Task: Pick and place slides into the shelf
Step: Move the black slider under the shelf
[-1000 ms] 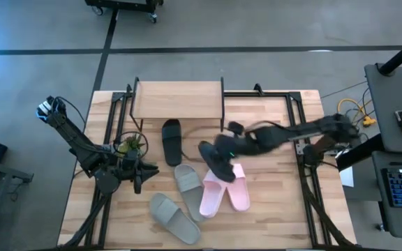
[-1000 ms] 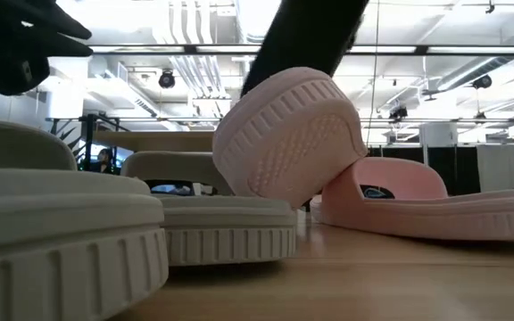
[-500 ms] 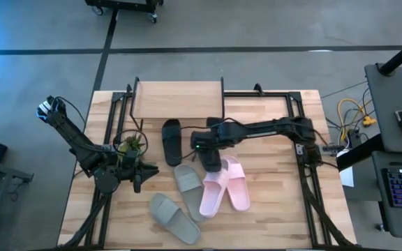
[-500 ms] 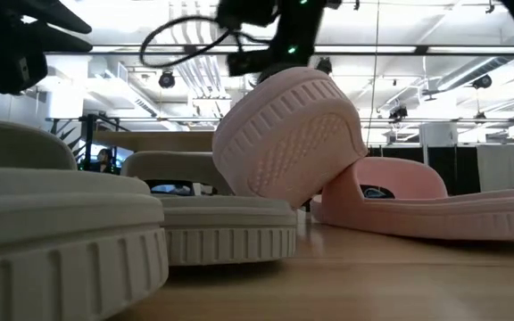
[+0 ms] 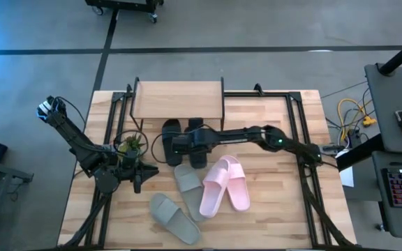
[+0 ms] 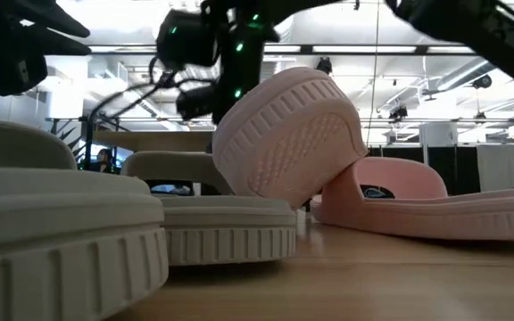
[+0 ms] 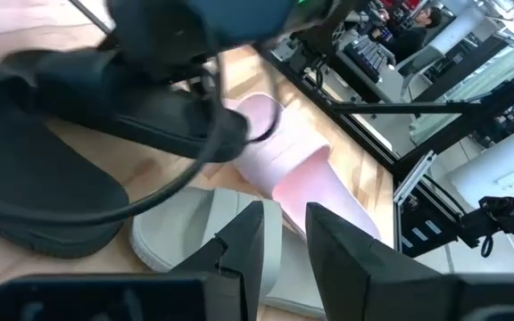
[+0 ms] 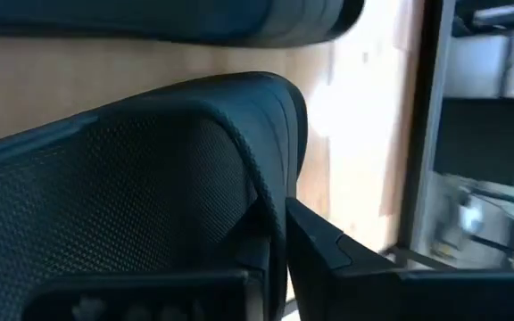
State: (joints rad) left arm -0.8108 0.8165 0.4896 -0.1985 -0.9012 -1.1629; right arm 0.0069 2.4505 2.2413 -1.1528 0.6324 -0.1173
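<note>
Right claw (image 5: 182,141) reaching across the tabletop (image 5: 278,202) just in front of the shelf (image 5: 177,100), fingers clamped on the strap of a black slide (image 5: 197,143), carried beside its mate, the other black slide (image 5: 170,141), lying flat near the shelf's open front. In the right wrist view, textured black strap (image 8: 132,187) pinched thin between the two fingers. Left claw (image 5: 139,173) parked high above the tabletop's left side, fingers slightly apart, holding nothing.

Remaining on the tabletop: two grey-green slides (image 5: 187,184) and (image 5: 174,217), and the pale pink pair (image 5: 223,183), one pink slide propped tilted on the other.

Probably light, rubbery and flexible footwear: sole likely to sag and swing from a strap grip, so best slid in low and level. Strap's edge the natural hold, thin enough to pinch; grippy rubber unlikely to slip, but liable to drag on the wood.
</note>
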